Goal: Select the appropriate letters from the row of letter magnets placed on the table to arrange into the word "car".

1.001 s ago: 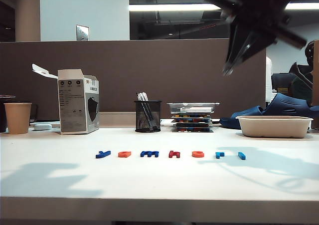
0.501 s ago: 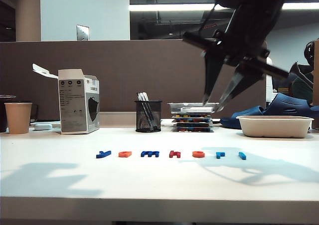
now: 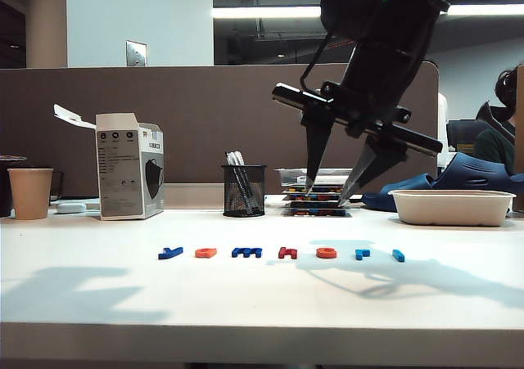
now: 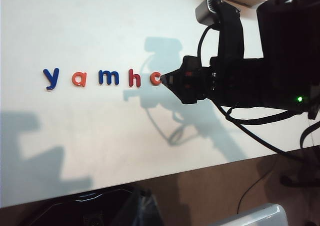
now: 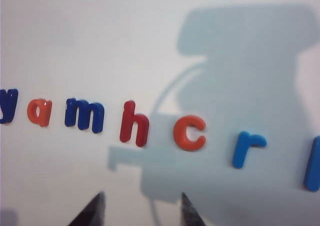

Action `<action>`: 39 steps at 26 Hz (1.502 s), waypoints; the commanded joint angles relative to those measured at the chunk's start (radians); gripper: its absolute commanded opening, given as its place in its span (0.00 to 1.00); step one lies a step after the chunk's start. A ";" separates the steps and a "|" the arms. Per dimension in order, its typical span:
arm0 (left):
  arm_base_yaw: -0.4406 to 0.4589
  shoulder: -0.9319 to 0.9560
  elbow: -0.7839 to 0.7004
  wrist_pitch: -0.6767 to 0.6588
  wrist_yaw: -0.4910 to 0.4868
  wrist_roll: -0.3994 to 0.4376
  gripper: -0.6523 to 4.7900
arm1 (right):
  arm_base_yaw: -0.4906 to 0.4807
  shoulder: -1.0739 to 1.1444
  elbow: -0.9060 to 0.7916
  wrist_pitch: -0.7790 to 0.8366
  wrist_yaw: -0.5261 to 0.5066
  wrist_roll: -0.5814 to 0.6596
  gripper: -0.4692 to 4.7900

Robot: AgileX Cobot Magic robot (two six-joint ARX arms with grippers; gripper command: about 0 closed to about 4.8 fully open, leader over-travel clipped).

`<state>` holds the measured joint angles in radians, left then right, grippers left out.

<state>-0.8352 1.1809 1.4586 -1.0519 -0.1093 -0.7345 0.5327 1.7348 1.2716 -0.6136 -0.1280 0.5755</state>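
Paper cup (image 3: 29,193), carton (image 3: 128,177), mesh pen holder (image 3: 243,191), white tray (image 3: 450,207).

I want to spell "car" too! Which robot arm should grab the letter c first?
Probably the right one. The right gripper hangs open above the table, near the orange-red "c", which lies just ahead of its fingertips. The left gripper appears only in its own wrist view.

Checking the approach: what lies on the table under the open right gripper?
The right gripper hangs open above the table, near the orange-red c. Nothing is covered.
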 commanded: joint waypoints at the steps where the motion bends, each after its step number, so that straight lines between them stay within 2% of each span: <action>1: 0.001 -0.002 0.002 0.006 -0.003 0.001 0.11 | 0.004 0.014 0.003 0.018 0.030 -0.004 0.45; 39: 0.001 -0.003 0.002 0.006 -0.003 0.001 0.11 | 0.006 0.145 0.003 0.131 0.105 -0.008 0.45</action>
<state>-0.8352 1.1809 1.4586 -1.0519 -0.1093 -0.7345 0.5377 1.8832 1.2716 -0.5011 -0.0326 0.5739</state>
